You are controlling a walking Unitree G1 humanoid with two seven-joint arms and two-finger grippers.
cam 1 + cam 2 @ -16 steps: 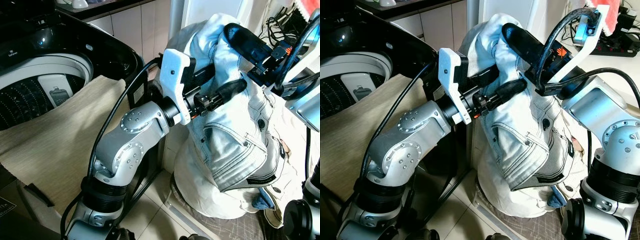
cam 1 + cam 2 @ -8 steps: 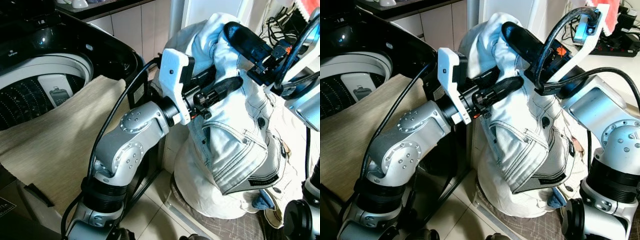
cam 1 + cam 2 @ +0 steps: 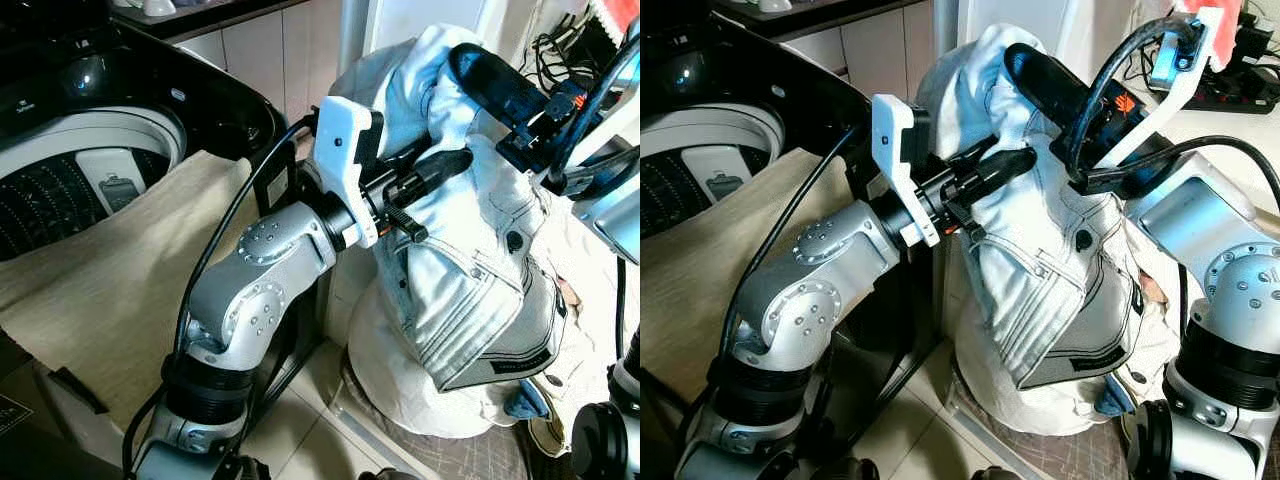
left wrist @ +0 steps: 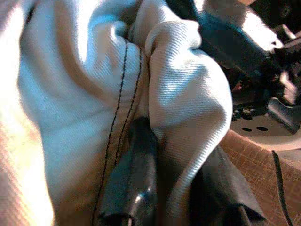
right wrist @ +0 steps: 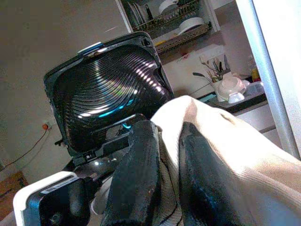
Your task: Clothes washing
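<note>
Both grippers' fingers (image 4: 134, 179) pinching a pale denim garment (image 3: 470, 270) — the raised washer lid (image 5: 110, 113), seemingly, behind the right fingers (image 5: 141, 174)

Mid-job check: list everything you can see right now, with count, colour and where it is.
Denim garment: one, pale blue-white, held up between both grippers, its lower part hanging toward the laundry pile.
Laundry pile: one, white, on the brown-covered surface under the garment.
Washing machine: one, black with a white top ring, on the robot's left, lid raised.
Cloth: one, beige, draped over the washer's front edge.
Power strip with cables: one, black, far right on the raised white surface.
Dish rack: one, with white dishes, on the wall behind the washer.
Left gripper: one, black fingers shut on garment fabric.
Right gripper: one, black fingers pinching the garment's top.
</note>
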